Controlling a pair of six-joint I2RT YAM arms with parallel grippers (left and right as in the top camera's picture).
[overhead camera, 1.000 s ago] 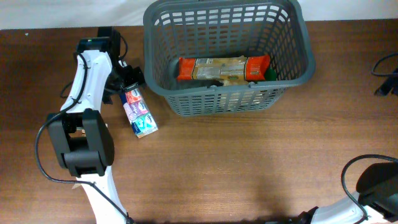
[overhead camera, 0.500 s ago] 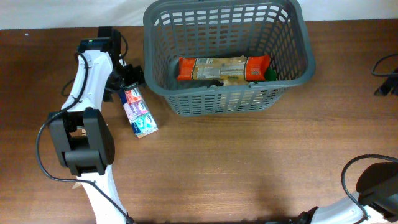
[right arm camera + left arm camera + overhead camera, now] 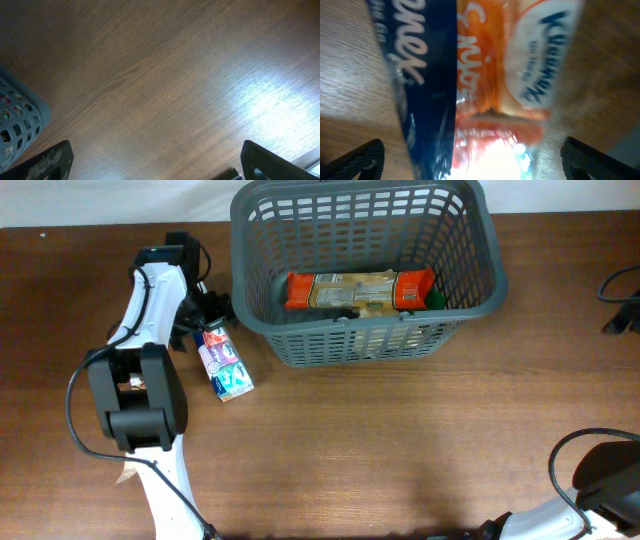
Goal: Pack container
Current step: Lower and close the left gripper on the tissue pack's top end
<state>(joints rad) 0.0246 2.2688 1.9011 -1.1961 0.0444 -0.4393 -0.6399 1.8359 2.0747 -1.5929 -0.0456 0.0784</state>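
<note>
Left hand [image 3: 208, 323] low, astride tissue pack [image 3: 225, 362]

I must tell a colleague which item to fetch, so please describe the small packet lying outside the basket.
Find the large dark grey plastic lattice basket at the back of the brown wooden table. Beside its left front corner lies a small plastic-wrapped tissue packet, by the left claw. Printed blue, white and red, it is not the only packet outside the basket.
</note>
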